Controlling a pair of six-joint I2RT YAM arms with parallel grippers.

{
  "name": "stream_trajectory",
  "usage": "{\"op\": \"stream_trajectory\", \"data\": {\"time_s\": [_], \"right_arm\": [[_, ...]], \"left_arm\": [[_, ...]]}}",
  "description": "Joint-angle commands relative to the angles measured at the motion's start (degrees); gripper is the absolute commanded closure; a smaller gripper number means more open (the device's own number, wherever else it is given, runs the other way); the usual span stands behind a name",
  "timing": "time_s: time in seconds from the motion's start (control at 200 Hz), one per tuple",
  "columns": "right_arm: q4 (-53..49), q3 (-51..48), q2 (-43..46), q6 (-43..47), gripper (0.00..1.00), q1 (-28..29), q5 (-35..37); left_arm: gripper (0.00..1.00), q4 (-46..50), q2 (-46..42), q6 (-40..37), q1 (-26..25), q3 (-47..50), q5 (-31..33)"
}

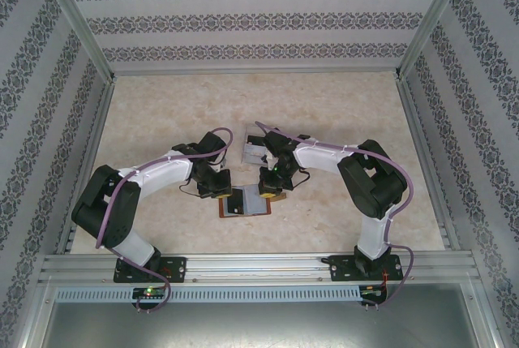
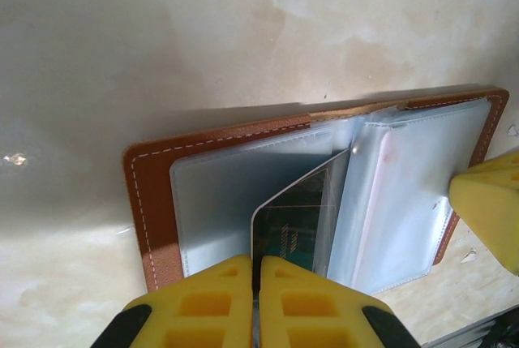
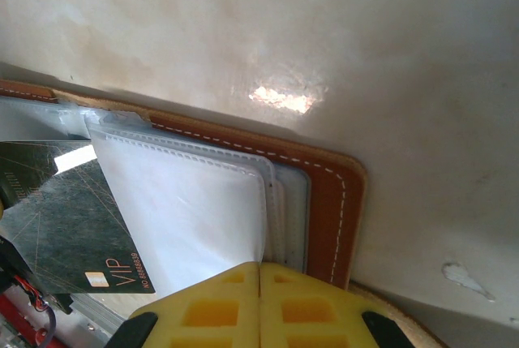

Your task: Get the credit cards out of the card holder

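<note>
The reddish-brown card holder (image 2: 151,202) (image 1: 226,212) lies open on the table between both arms, its clear grey-blue pockets facing up. A dark credit card (image 2: 298,216) with thin gold lines stands partly out of a middle pocket. My left gripper (image 2: 258,260) is slightly open at its near edge. From the right wrist the same card (image 3: 71,226) shows the letters VIP. My right gripper (image 3: 259,267) is shut, its yellow tips resting on the right-hand pocket edge (image 3: 268,202) of the card holder. Whether it pinches a sleeve I cannot tell. That gripper's yellow finger (image 2: 489,208) touches the holder's right edge.
A clear plastic box (image 1: 253,148) sits just behind the two grippers. The marble-look tabletop (image 1: 340,113) stretches free to the back and sides. Aluminium rails (image 1: 243,265) and patterned walls close in the workspace.
</note>
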State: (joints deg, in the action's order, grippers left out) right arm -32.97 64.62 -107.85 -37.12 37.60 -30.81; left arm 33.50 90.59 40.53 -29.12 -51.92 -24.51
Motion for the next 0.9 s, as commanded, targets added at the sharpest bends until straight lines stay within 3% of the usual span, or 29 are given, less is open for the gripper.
{"op": "stream_trajectory", "data": {"time_s": [0.0, 0.535, 0.894], "right_arm": [[-1.13, -0.37, -2.36, 0.91, 0.92, -0.08, 2.68], [-1.02, -0.5, -2.36, 0.73, 0.92, -0.15, 2.59], [-1.02, -0.54, -2.03, 0.64, 0.92, -0.03, 2.76]], "left_arm": [[0.91, 1.66, -1.11, 1.25, 0.43, -1.33, 1.69], [0.85, -5.98, 0.56, 3.68, -0.74, 0.23, -5.79], [0.95, -4.32, 0.83, 2.66, -0.81, -0.34, -5.09]]}}
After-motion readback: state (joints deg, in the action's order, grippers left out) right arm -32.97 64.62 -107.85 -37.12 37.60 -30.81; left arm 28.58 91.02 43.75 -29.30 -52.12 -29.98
